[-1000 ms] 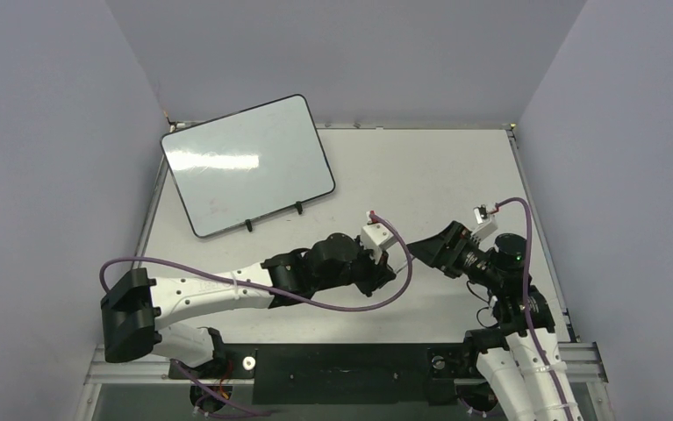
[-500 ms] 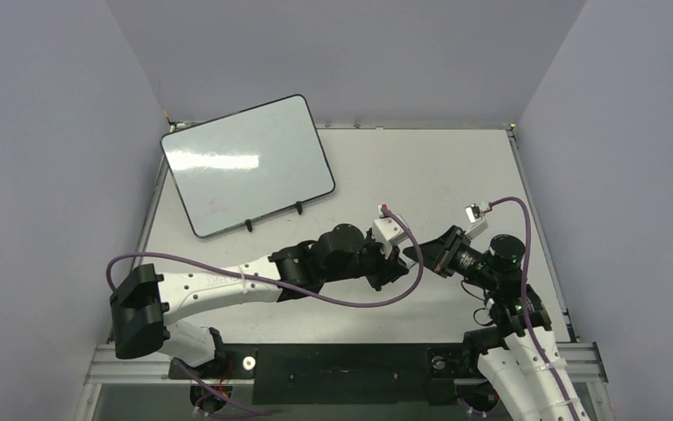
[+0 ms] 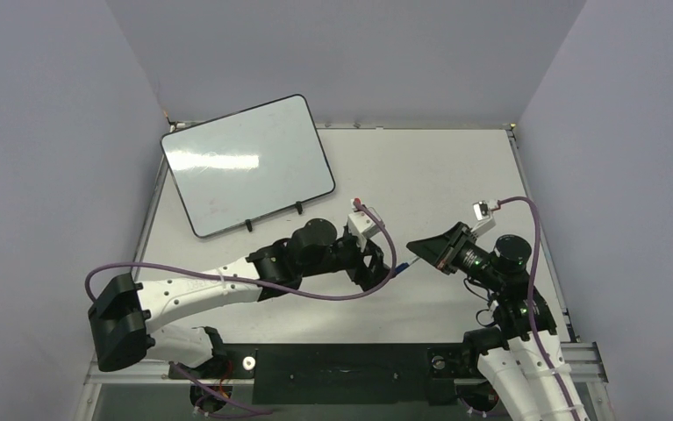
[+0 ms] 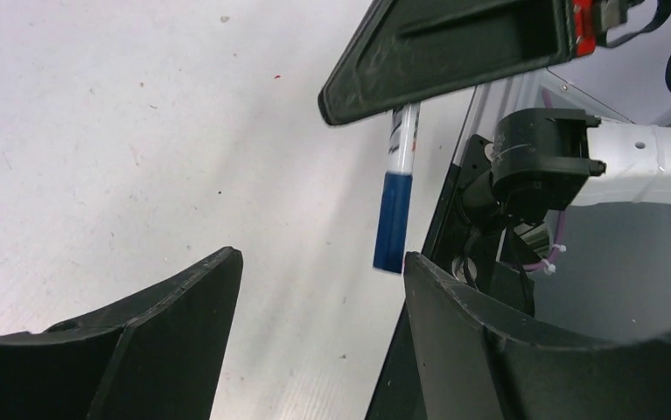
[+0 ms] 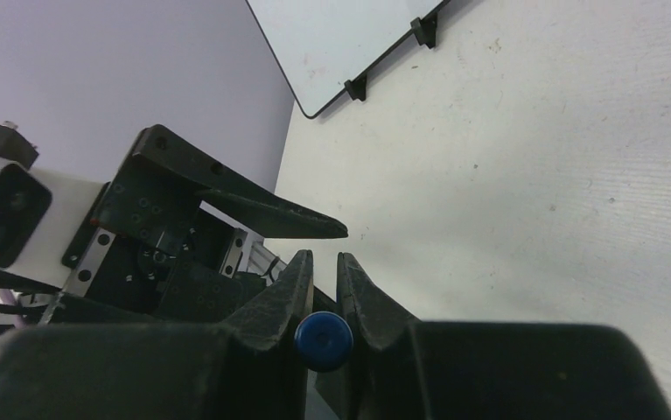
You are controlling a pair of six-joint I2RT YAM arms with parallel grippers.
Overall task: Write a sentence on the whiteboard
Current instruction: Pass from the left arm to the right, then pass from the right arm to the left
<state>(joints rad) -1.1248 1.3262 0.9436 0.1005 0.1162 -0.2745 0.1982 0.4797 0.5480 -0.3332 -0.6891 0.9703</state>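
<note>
The whiteboard [image 3: 245, 167] leans at the back left of the table on two small black feet; its face is bare white and no sentence is in view on it. Its lower corner also appears in the right wrist view [image 5: 340, 35]. My right gripper [image 3: 420, 248] [image 5: 325, 255] is shut on a white marker with a blue cap [image 3: 403, 266] [image 4: 397, 210], whose blue end [image 5: 324, 339] sits between the jaws. My left gripper [image 3: 376, 272] [image 4: 318, 258] is open just left of the marker, and the cap hangs near its right finger without touching it.
The white table [image 3: 420, 167] stretches to the right of the board. Grey walls close in both sides and the back. A black metal rail [image 3: 341, 360] runs along the near edge between the arm bases.
The right gripper closed on the marker while the left still held it. The left gripper then opened and drew back to the left, leaving the marker in the right gripper.
</note>
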